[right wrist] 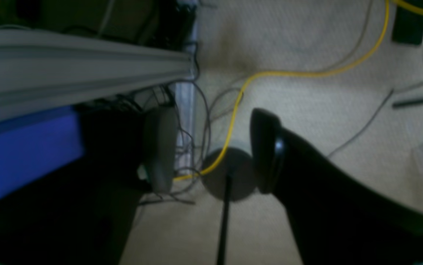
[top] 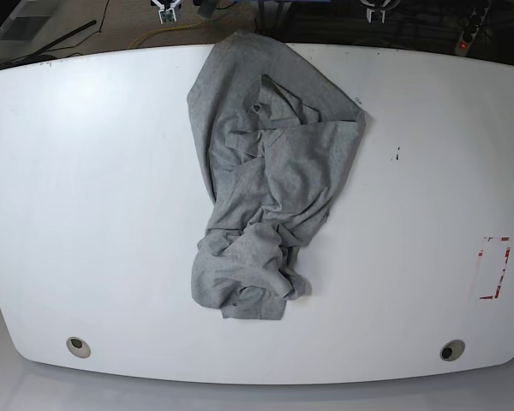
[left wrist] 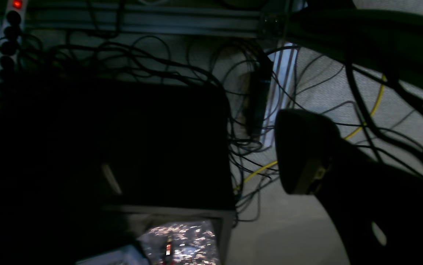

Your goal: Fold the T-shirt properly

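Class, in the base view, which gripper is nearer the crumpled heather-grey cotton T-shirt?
Right, narrowly. The right gripper hangs past the far edge of the white table, near the top of the T-shirt; the left gripper hangs farther along that edge, opposite side.

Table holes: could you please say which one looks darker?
The hole at the base view's right looks black; the other hole, at its left, is pale grey.

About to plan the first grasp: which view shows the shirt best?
The base view: the whole shirt lies crumpled on the table, seen from above. Both wrist views point at the floor and cables and show none of it.
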